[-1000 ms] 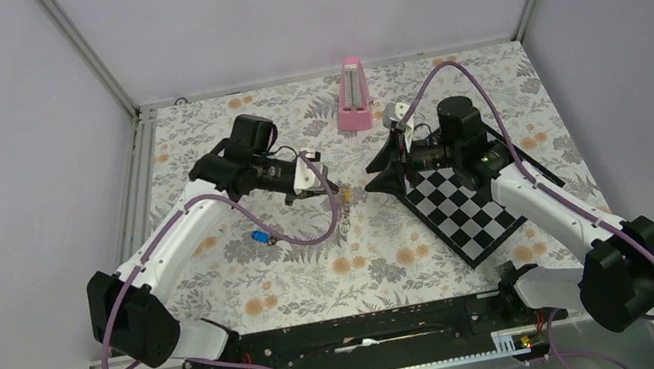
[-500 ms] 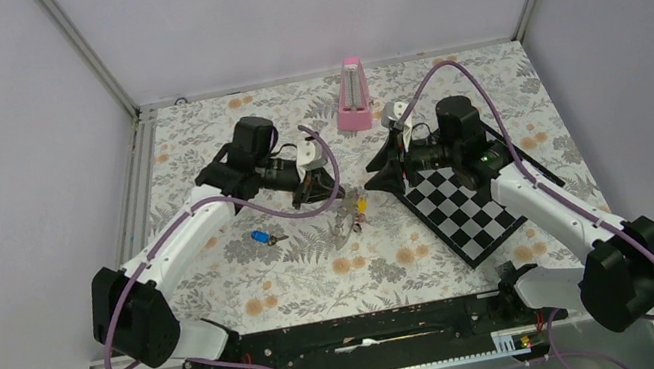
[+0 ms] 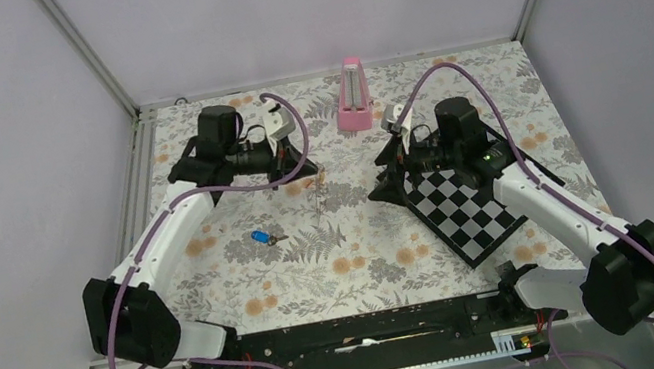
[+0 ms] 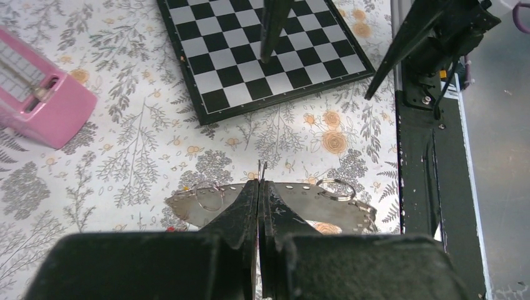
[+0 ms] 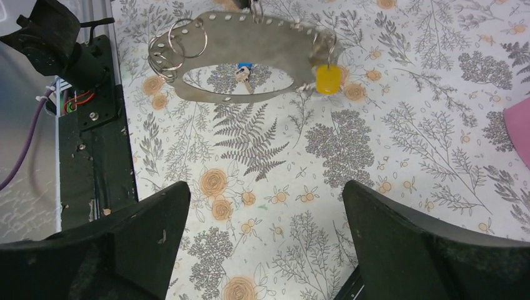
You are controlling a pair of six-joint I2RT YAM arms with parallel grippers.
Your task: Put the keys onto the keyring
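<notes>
The right claw (image 5: 265, 203) has just sprung wide open, leaving the yellow key (image 5: 327, 79) hanging on the keyring (image 5: 250, 34), which the closed left claw (image 4: 259, 187) grips aloft. The blue key (image 3: 260, 237) lies unthreaded on the tabletop (image 3: 251, 294).

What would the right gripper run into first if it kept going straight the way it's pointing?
Most likely the keyring strap, hanging from the shut left gripper, with the yellow key at its end. The open right gripper faces it across the tablecloth; depth is unclear.
</notes>
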